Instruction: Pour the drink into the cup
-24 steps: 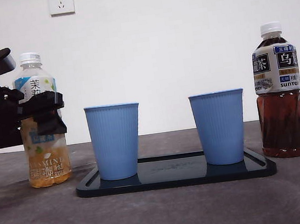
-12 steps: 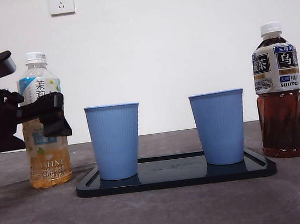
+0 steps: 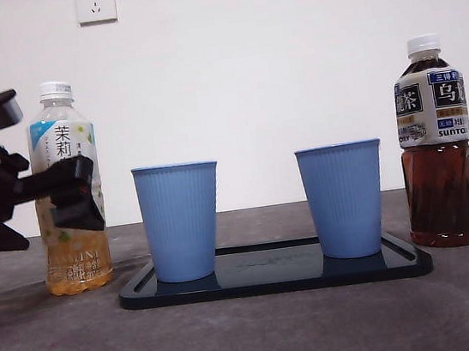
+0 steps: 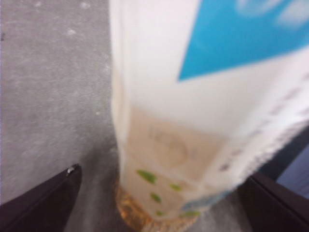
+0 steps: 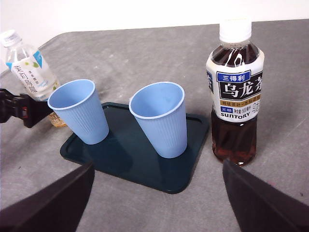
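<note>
Front view: the jasmine tea bottle (image 3: 68, 189) is seen standing capped near the worktop's left edge, just beside the dark tray (image 3: 274, 280) bearing two blue cups. The left gripper (image 3: 71, 195) is set around its label; its jaws look parted, though contact cannot be judged from the blurred wrist picture. The bottle appears to have just been let go; backing the open gripper away seems next. The right gripper (image 5: 154, 203) is held open, waiting

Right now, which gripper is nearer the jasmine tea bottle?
Left. The left gripper has its jaws on either side of the jasmine tea bottle. The right gripper hangs back from the tray, nearer the oolong bottle.
</note>
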